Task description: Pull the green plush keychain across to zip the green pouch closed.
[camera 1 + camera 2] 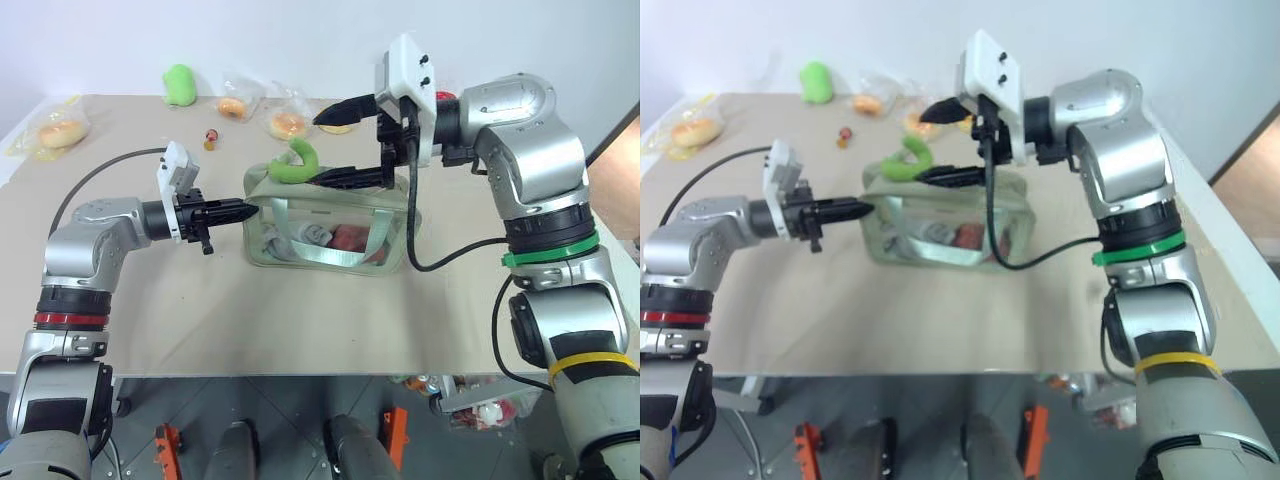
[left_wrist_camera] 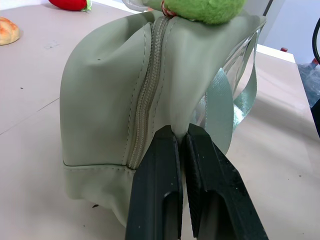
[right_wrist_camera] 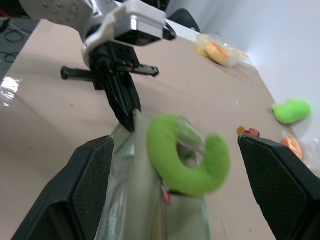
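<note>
The green pouch (image 1: 268, 205) lies on the table's middle, its clear window side facing me. The zipper (image 2: 147, 95) runs over its near end and looks closed there. The green plush keychain (image 1: 297, 161), a lime C shape, sits on top of the pouch at its left end. My left gripper (image 1: 243, 210) is shut on the fabric of the pouch's left end. My right gripper (image 1: 316, 150) reaches in from the right above the pouch, open wide. In the right wrist view the keychain (image 3: 187, 157) sits between and just ahead of its fingers, touching neither.
A larger green plush blob (image 1: 180, 84) stands at the back left. Bagged buns (image 1: 55, 130) (image 1: 237, 105) (image 1: 288, 123) and a small red item (image 1: 211, 137) lie behind the pouch. A black cable (image 1: 415, 240) hangs from the right wrist in front of the pouch's right end.
</note>
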Tool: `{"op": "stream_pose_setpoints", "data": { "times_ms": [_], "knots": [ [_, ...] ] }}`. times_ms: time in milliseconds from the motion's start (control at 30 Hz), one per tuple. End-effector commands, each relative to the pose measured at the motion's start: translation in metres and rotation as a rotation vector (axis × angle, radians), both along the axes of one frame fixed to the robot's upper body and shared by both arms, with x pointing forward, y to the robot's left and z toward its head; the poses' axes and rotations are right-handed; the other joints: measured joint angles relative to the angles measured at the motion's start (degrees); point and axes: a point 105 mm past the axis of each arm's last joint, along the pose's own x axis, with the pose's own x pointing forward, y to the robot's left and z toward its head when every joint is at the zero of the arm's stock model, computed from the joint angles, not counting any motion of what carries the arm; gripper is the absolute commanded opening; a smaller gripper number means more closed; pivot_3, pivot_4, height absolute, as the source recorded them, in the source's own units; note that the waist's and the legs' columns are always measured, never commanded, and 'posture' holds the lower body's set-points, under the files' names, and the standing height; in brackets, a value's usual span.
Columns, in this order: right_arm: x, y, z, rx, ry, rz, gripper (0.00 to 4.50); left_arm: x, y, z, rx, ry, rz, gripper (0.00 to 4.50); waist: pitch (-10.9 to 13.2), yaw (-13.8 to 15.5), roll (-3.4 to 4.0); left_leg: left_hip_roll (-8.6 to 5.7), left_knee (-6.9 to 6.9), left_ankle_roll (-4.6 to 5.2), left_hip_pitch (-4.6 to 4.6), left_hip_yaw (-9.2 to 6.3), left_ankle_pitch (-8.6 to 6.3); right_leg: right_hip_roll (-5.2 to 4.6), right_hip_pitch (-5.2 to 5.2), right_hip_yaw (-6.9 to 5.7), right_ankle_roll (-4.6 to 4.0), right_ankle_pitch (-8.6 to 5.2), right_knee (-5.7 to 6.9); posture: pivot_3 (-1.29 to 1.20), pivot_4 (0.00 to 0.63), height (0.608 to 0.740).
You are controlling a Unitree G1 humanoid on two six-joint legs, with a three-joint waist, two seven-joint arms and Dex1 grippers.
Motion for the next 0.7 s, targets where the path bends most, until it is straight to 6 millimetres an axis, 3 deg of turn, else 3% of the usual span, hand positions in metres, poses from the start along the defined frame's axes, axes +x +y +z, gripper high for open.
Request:
{"op": "stream_pose_setpoints", "data": {
  "times_ms": [33,600,700],
  "knots": [
    [-0.005,0.014,-0.002,-0.006,-0.022,0.031,4.12,-0.001,-0.001,0.007,-0.006,-0.036,-0.004,0.0,0.0,0.0,0.0,0.0,0.0,0.0,0.0,-0.01,0.0,0.0,0.0,-0.01,0.0,0.0,0.0,0.0,0.15,0.74],
    [0.024,0.031,-0.016,0.013,0.03,-0.022,4.12,-0.003,0.0,0.006,-0.008,-0.039,0.01,0.0,0.0,0.0,0.0,0.0,-0.01,0.0,0.0,-0.02,0.0,0.0,0.01,-0.02,-0.01,0.01,0.0,0.0,0.15,0.74],
    [0.027,0.031,-0.018,0.01,0.032,-0.027,3.34,-0.003,0.0,0.006,-0.011,-0.039,0.013,0.0,0.0,0.0,-0.01,0.0,-0.01,0.0,0.0,-0.01,0.0,0.0,0.01,-0.02,-0.01,0.0,0.0,0.0,0.15,0.74]
  ]
}}
